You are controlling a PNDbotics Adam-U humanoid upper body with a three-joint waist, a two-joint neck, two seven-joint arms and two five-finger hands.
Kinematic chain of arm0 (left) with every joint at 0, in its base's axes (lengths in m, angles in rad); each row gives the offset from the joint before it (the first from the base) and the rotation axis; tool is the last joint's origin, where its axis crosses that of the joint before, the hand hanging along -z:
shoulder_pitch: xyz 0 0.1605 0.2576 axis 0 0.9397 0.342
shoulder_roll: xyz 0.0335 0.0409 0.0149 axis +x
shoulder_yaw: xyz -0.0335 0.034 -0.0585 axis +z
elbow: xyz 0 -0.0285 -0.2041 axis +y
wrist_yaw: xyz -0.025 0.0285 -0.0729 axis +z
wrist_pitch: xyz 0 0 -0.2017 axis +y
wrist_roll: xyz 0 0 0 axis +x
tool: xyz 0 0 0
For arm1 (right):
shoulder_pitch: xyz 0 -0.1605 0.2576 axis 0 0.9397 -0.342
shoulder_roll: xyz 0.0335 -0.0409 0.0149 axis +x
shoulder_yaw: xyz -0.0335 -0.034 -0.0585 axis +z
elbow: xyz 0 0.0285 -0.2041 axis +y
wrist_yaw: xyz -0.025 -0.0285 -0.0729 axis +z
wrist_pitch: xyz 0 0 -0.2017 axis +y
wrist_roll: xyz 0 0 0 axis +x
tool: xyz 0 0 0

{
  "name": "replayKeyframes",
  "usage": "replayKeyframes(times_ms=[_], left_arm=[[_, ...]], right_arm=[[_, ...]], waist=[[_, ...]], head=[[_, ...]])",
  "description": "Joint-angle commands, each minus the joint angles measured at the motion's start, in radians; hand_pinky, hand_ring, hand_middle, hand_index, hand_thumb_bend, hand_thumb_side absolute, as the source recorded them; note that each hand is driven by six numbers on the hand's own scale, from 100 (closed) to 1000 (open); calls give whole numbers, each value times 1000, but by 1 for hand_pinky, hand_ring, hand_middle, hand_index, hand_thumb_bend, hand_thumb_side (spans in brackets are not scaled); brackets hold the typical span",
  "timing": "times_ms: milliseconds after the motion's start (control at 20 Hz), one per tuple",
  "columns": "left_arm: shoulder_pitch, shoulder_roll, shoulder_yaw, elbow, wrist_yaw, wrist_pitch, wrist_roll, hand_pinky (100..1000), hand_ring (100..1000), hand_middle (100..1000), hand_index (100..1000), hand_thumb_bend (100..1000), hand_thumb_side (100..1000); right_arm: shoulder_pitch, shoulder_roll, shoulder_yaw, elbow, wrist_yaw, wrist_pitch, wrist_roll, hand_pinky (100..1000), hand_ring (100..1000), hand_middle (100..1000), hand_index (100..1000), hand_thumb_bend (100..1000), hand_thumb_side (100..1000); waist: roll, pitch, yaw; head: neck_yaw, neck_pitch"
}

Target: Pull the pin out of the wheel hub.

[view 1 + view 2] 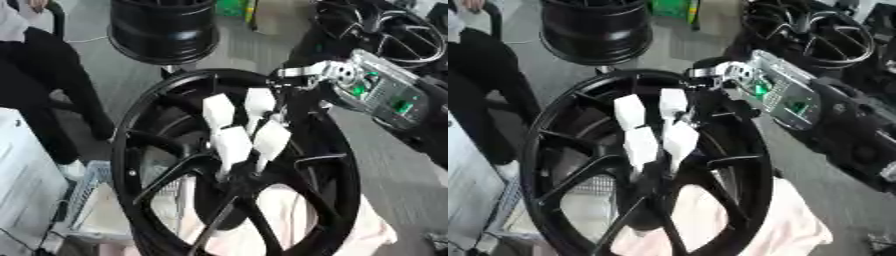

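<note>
Reaching: right hand [302,102] just above four white pins [234,142] in wheel hub [229,180] (fingers' state impossible to tell); next, pinching one and pulling outward.

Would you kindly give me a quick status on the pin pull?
Right robot hand at wheel hub rim, fingers unclear. Four white pins seated. Left robot hand out of view.

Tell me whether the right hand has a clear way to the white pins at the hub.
Probably yes: the right hand is over the wheel's upper rim, beside the white pins, with nothing between them.
</note>
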Motion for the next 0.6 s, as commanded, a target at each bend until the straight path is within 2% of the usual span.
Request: replayKeyframes(times_ms=[50,400,600], left_arm=[[-3,10,4,-17,5,5,-1,767,930,743,806,109,715],[-7,19,7,-17,5,3,-1,768,929,743,806,104,709],[-8,30,9,-17,2,0,2,769,928,743,806,100,705]], right_arm=[[-30,-52,-53,-39,-70,4,-58,765,716,436,571,100,123],[-49,-137,-205,-97,-199,-2,-152,760,680,403,549,100,100],[-12,-228,-314,-122,-251,-7,-205,760,676,405,552,100,100]], waist=[[8,-13,-2],[14,-22,-15],[17,-24,-28]], head=[[-1,-4],[8,-2],[21,-2]])
